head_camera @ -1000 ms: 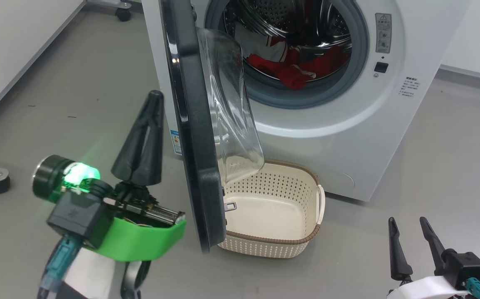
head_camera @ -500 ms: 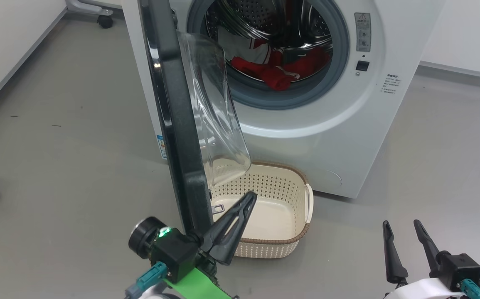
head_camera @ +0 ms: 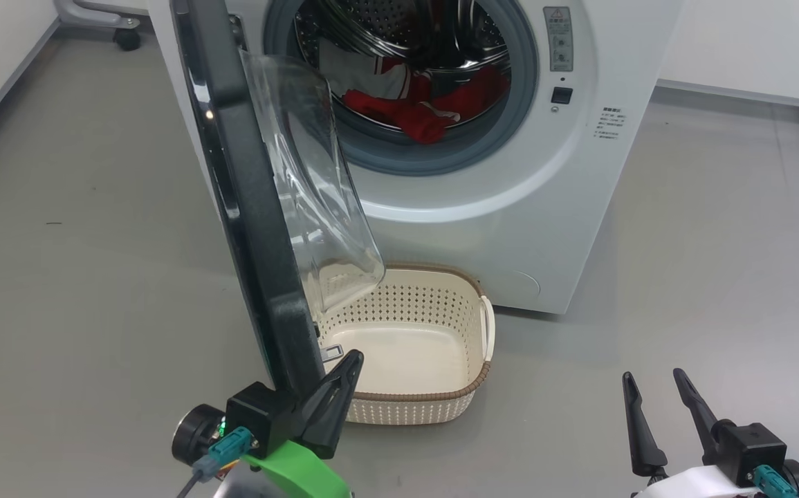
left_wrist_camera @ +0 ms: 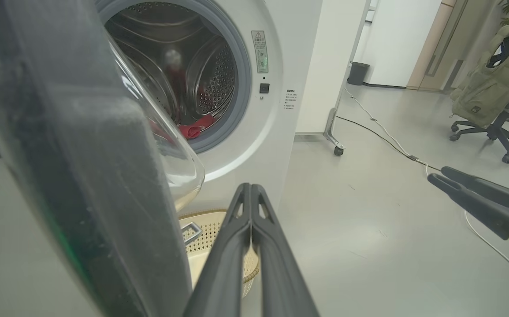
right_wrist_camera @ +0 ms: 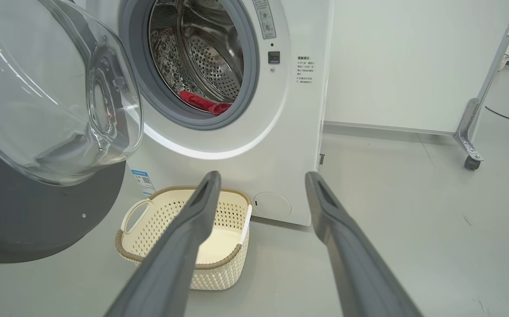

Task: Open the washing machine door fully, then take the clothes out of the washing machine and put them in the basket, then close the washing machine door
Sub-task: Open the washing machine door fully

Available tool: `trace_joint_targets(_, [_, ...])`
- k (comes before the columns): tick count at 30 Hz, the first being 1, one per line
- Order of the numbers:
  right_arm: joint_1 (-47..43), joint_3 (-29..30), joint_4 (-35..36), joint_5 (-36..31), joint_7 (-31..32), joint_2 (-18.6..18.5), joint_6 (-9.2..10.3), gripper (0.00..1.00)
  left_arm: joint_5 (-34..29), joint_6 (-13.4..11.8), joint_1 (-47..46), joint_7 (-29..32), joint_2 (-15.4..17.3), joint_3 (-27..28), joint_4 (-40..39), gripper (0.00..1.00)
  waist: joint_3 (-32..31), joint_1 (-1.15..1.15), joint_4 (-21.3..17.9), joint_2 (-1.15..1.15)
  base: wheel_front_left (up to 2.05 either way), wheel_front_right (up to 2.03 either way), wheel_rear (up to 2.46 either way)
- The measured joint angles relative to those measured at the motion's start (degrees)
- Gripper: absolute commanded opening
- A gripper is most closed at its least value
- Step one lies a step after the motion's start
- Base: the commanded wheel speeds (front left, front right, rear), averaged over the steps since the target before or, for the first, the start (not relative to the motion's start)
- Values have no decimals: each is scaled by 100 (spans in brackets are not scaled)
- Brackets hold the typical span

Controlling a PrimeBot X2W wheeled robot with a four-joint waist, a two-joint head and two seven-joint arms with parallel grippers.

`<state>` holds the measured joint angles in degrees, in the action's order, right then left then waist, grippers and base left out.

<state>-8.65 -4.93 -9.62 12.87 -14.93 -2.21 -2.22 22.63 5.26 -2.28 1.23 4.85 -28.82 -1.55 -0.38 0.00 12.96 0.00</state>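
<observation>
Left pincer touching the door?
Cannot tell. Head view: the shut left pincer overlaps the lower edge of the washing machine door. Left wrist view: they sit close, but neither contact nor a gap shows plainly.

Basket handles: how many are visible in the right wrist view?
2. One handle is at the left end of the basket in that view, beside the open door; the other handle is at its right end. None seems hidden.

I see a grey floor (head_camera: 717, 207), white walls (right_wrist_camera: 391, 66), a cable (left_wrist_camera: 409, 156) trailing across it, and an office chair (left_wrist_camera: 496, 130) draped with a green jacket (left_wrist_camera: 479, 88).
</observation>
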Motion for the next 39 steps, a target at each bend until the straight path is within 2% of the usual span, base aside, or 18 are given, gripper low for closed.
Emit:
trace_joint_targets(6, [12, 55, -2, 0, 1, 2, -10, 100, 7, -100, -1, 32, 15, 131, 100, 0, 35, 0, -188, 0, 0, 0, 0])
trace_joint_targets(17, [16, 71, 3, 19, 1, 1, -8, 100, 8, -304, -2, 81, 18, 314, 234, 0, 97, 0, -228, 0, 0, 0, 0])
trace_joint_targets(30, [45, 63, 57, 105, 1, 2, 44, 100, 58, -497, -2, 65, 0, 504, 305, 0, 176, 0, -181, 0, 0, 0, 0])
trace_joint_targets(39, [52, 164, 114, 123, 1, 5, 93, 100, 85, -548, -2, -37, -55, 506, 304, 0, 273, 0, 36, 0, 0, 0, 0])
